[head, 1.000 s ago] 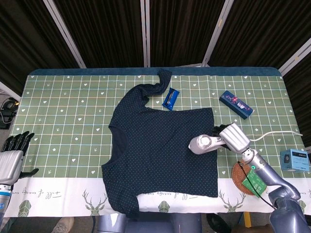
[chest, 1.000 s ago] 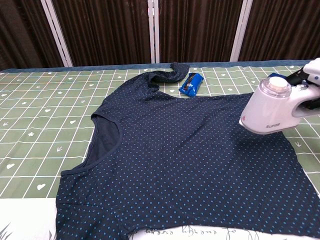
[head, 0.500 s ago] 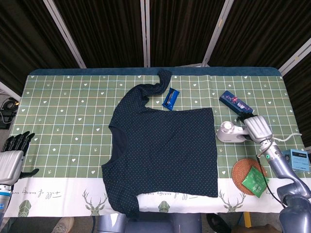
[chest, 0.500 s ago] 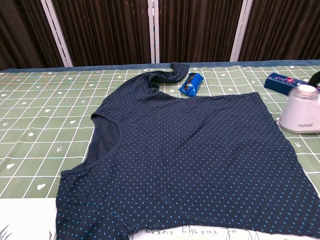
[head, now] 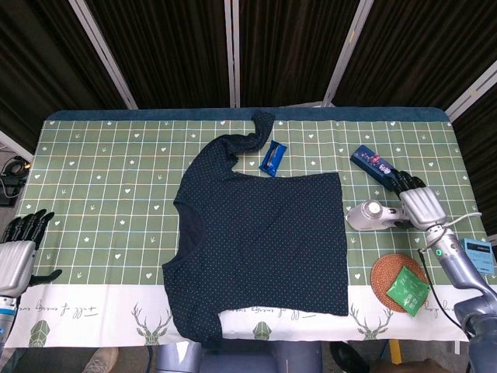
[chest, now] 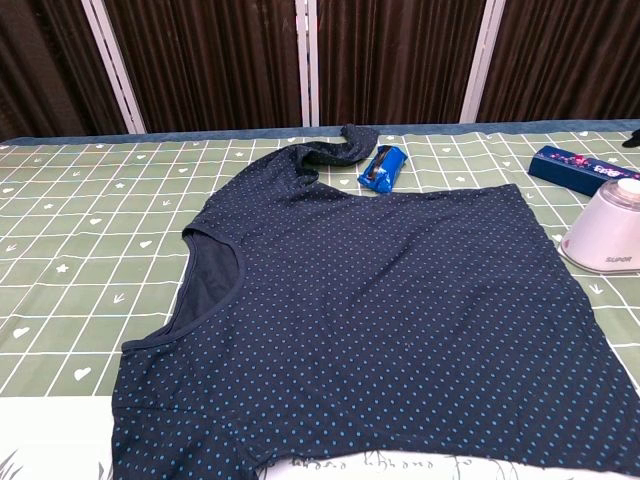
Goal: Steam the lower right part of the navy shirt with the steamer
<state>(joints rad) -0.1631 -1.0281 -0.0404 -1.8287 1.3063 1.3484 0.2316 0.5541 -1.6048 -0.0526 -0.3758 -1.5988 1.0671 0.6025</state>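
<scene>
The navy dotted shirt lies flat mid-table, neckline to the left, and fills the chest view. The white steamer stands on the tablecloth just right of the shirt's right edge, seen at the right border of the chest view. My right hand is at the steamer's handle end with its dark fingers spread and lifted off it; one fingertip shows at the chest view's edge. My left hand hangs off the table's front left corner, fingers apart, holding nothing.
A blue snack packet lies by the shirt's sleeve. A long blue box sits behind the steamer. A woven coaster carries a green packet. A small blue box and the steamer's white cord are at far right.
The steamer was carried rightward off the shirt and now stands on the tablecloth. My right hand's fingers have come off its handle and spread. The left hand stayed still.
</scene>
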